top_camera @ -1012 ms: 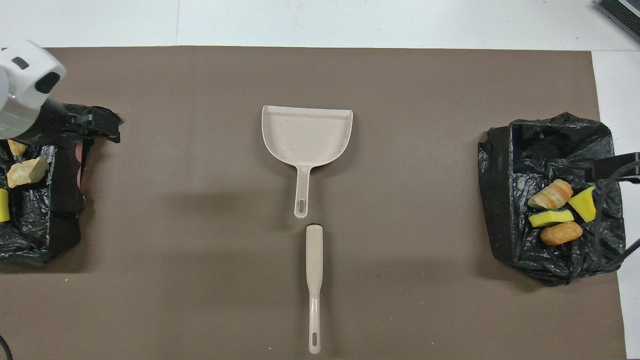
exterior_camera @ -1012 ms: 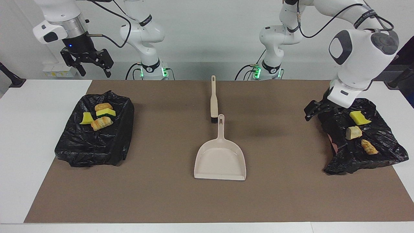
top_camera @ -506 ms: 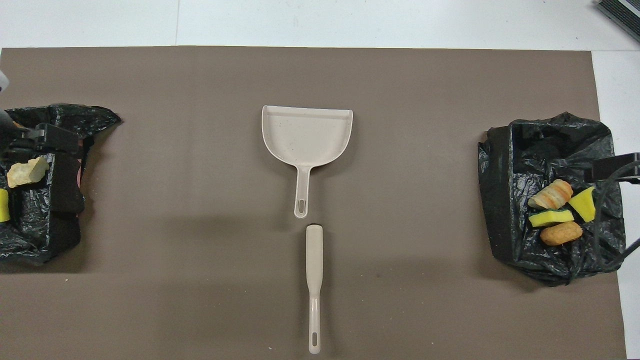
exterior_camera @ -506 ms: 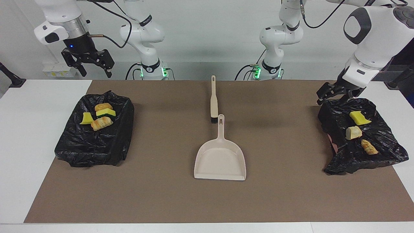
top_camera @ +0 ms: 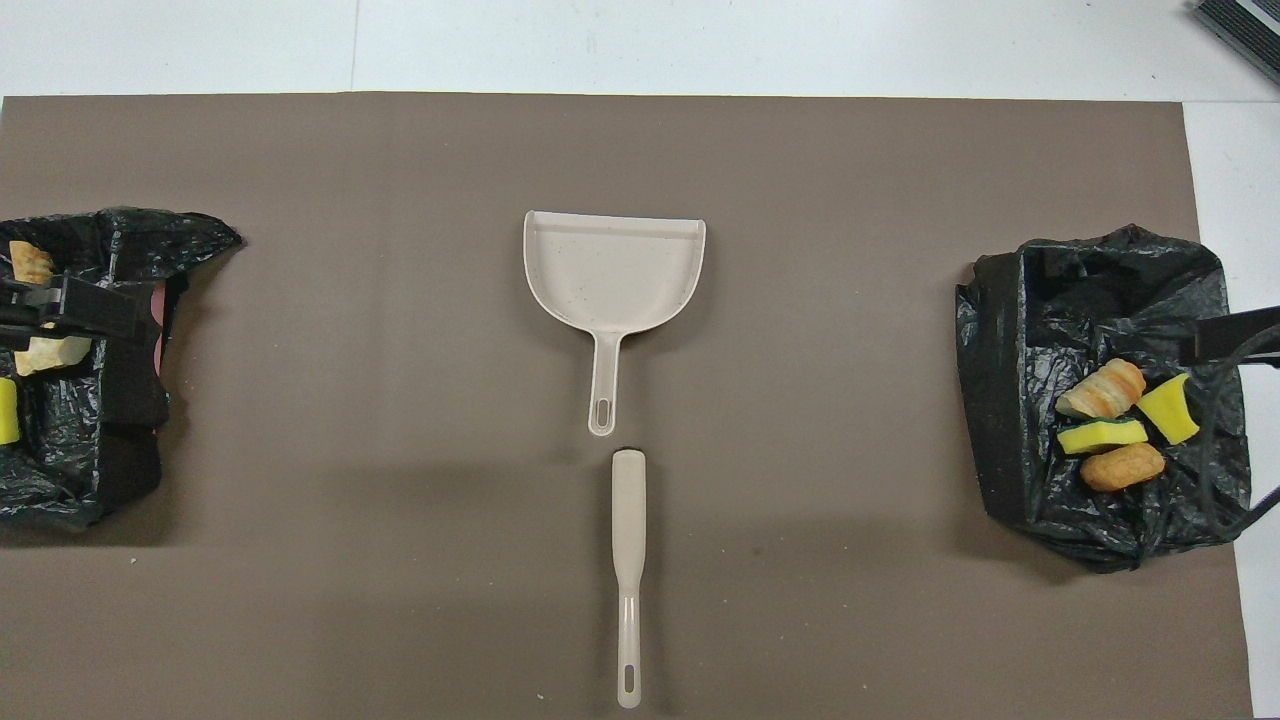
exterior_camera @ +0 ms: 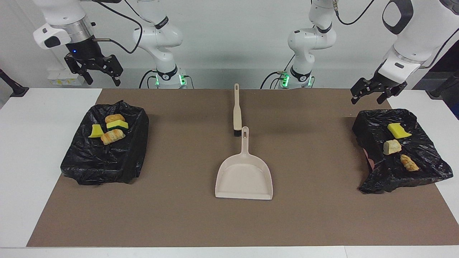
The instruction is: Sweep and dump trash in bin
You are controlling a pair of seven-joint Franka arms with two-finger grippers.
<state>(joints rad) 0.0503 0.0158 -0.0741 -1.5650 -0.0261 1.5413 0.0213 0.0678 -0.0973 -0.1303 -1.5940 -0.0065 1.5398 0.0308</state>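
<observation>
Both claws hang spread and empty: left claw [exterior_camera: 373,94] and right claw [exterior_camera: 94,70] above the bins. All trash [exterior_camera: 109,129] is binned; arms are best parked clear.

One camera is sitting high across the table, facing the robots and taking in the whole mat [exterior_camera: 322,222]. The other is looking steeply down from above the robots' end — nearer, cropping the mat's ends. Both are sharing the dustpan [exterior_camera: 244,179] [top_camera: 612,268], brush [exterior_camera: 236,111] [top_camera: 628,570] and both bags — half a turn apart.
</observation>
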